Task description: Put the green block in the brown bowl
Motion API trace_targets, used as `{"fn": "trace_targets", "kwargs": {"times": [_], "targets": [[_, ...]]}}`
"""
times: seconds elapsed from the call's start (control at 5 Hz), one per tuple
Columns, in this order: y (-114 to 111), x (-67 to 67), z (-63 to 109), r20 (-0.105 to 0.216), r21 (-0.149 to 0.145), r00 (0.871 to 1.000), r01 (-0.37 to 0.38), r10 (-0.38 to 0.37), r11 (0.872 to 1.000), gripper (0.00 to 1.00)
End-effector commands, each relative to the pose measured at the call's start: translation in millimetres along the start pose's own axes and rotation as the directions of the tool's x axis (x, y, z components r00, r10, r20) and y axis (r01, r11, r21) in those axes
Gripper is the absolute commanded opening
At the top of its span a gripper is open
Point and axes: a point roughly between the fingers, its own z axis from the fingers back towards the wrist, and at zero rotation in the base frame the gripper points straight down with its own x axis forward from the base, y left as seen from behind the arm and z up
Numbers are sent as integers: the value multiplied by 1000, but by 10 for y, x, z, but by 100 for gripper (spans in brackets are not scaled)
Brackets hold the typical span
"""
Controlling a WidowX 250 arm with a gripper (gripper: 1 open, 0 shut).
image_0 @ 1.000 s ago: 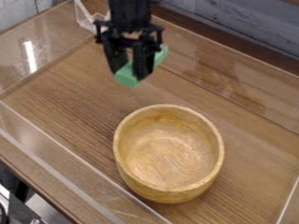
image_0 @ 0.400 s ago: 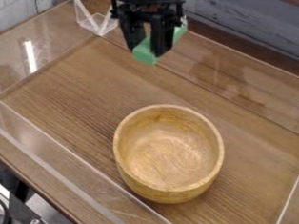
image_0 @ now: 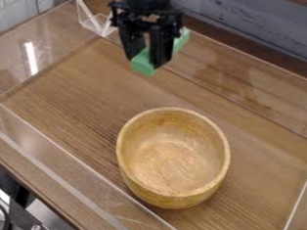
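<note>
My black gripper (image_0: 150, 56) hangs at the top middle of the camera view, pointing down, its fingers shut on the green block (image_0: 150, 60). The block is lifted off the wooden table and shows between and just below the fingers, partly covered by them. The brown bowl (image_0: 174, 155) stands empty on the table, lower right of the gripper and well apart from it.
Clear acrylic walls (image_0: 43, 51) fence the wooden table top (image_0: 65, 102) on the left, front and right. A grey plank wall (image_0: 267, 21) runs along the back. A clear folded piece (image_0: 94, 17) sits at the back left near the gripper.
The gripper has risen and shifted right with the green block still held between its fingers. The bowl has not moved.
</note>
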Motion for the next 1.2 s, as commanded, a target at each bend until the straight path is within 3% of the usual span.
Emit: {"fn": "trace_targets", "kwargs": {"times": [0.0,0.2,0.4,0.6,0.8,1.0], "targets": [[-365,-203,103,36,30,997,62,-63,998,0],[-854,-476,-100,9,33,992,126,-127,991,0],[-1334,-646,-310,6,38,987,158,-158,987,0],[-1316,-701,-402,29,40,990,136,-137,990,0],[-1290,-741,-252,44,41,995,82,-84,996,0],[-1253,-778,-228,53,41,997,53,-55,998,0]]}}
